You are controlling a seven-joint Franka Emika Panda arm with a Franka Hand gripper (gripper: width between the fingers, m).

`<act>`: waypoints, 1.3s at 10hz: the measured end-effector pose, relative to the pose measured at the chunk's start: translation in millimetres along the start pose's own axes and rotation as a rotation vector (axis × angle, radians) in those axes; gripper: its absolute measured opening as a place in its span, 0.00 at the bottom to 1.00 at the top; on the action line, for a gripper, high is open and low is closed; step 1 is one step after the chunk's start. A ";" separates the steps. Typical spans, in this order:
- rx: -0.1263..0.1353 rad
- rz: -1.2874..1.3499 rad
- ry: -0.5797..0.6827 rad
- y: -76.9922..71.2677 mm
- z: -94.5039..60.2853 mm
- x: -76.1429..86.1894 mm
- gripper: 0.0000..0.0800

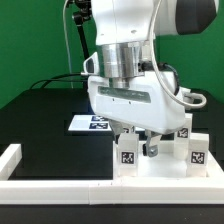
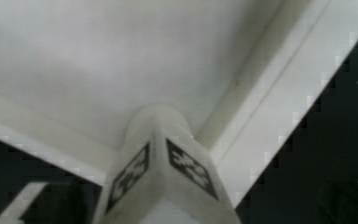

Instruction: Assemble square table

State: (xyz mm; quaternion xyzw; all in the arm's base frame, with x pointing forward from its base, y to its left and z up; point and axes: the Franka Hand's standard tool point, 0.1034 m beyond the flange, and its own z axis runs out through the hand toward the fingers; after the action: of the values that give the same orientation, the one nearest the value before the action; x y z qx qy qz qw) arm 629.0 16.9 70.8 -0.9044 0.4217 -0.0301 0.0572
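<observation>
The white square tabletop (image 1: 150, 168) lies flat against the front border rail. Four white tagged legs stand on it: one at the exterior view's left (image 1: 127, 152), one at its right (image 1: 197, 150), and two farther back (image 1: 183, 130). My gripper (image 1: 152, 145) hangs low over the left leg, with its jaws spread open. In the wrist view a tagged leg (image 2: 167, 172) stands upright on the tabletop (image 2: 105, 60), right under the camera and between the jaws, edge-on with a tag on each visible face. My fingers do not press on it.
The marker board (image 1: 88, 123) lies on the black table behind the arm, toward the exterior view's left. A long white border rail (image 1: 60, 186) runs along the front and turns up at the left corner (image 1: 12, 158). A black cable trails at the back left.
</observation>
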 end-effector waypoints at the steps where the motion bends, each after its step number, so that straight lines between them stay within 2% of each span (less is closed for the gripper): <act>1: -0.017 -0.180 0.014 2.5 6.3 -6.8 0.81; 2: -0.029 -0.314 0.010 5.3 9.5 -10.7 0.81; 4: -0.039 -0.509 0.010 8.9 11.1 -5.9 0.81; 6: -0.039 -0.509 0.011 9.1 11.2 -5.5 0.81; 8: -0.040 -0.506 0.010 10.1 11.3 -4.7 0.49; 9: -0.043 -0.427 0.011 13.3 11.8 -3.0 0.49; 10: -0.044 -0.335 0.013 13.9 12.2 -2.7 0.36; 13: -0.041 -0.161 0.017 12.7 12.1 -3.3 0.36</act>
State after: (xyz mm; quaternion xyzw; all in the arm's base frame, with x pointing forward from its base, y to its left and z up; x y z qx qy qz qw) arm 618.4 12.2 57.1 -0.9360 0.3487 -0.0339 0.0326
